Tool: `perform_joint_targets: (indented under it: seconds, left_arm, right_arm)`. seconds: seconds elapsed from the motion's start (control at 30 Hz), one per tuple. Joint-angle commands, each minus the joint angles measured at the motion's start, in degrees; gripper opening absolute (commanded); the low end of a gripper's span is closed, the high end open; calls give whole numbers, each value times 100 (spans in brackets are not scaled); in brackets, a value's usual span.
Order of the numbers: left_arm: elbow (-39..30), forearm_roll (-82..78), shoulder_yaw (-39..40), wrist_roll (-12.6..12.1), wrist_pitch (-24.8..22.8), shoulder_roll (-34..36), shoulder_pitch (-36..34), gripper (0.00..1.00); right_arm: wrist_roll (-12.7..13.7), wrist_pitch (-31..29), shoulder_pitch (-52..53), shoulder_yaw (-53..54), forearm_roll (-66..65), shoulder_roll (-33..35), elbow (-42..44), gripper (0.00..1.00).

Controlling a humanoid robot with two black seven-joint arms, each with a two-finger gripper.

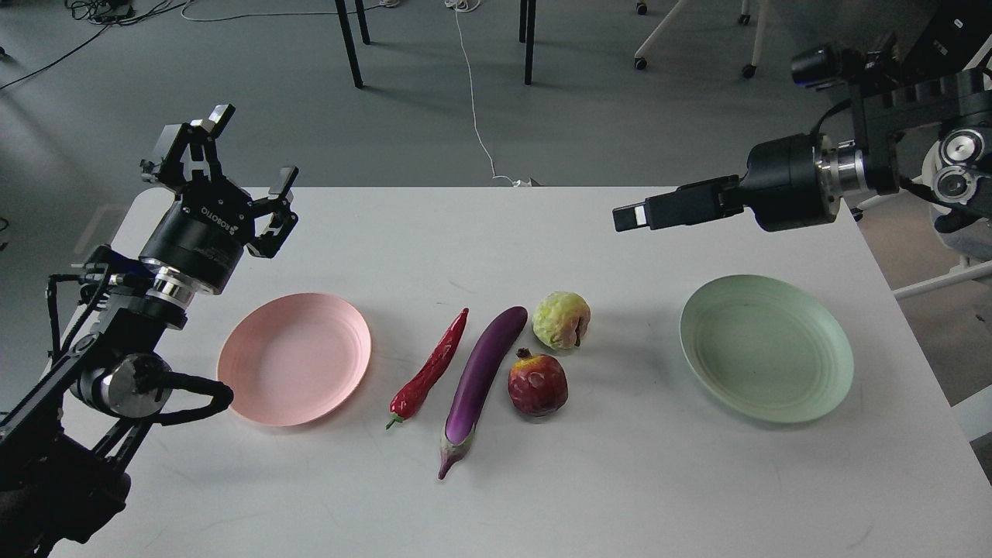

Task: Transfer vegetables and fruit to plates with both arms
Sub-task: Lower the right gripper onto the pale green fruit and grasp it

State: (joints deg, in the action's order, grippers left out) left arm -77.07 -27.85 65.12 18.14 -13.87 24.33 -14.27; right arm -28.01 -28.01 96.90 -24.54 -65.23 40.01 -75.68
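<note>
A purple eggplant (482,375) lies in the middle of the white table (542,480), stem end toward me. A red chili pepper (431,367) lies just left of it. A dark-red pomegranate (537,383) sits right of the eggplant, with a yellow-green fruit (561,319) behind it. The pink plate (294,358) at left and the green plate (766,347) at right are both empty. My left gripper (252,151) is open and empty, raised above the table's far-left corner. My right gripper (629,217) hovers over the far right, pointing left, seen side-on; its fingers overlap.
Beyond the table's far edge is grey floor with chair legs (349,43), a white cable (474,101) and a wheeled chair base (694,39). A white frame (942,279) stands off the table's right edge.
</note>
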Motion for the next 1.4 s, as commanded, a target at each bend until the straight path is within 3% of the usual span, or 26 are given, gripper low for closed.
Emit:
perform_joint_targets:
  seconds: [0.0, 0.43, 0.8, 1.37]
  left_arm:
    - [-1, -1, 1, 14, 7, -33, 12, 99]
    - [-9, 8, 1, 50, -1, -25, 12, 99]
    - [-9, 8, 9, 58, -10, -16, 38, 99]
    - [-18, 8, 18, 93, -37, -16, 91, 99]
  right_arm:
    - [1, 1, 250, -454, -480, -563, 114, 98]
    - [1, 919, -100, -1431, -701, -2295, 1537, 98]
    - [1, 1851, -944, -1457, -684, -2850, 2267, 98]
    - [1, 1974, -1270, -1694, -684, -3237, 2778, 98]
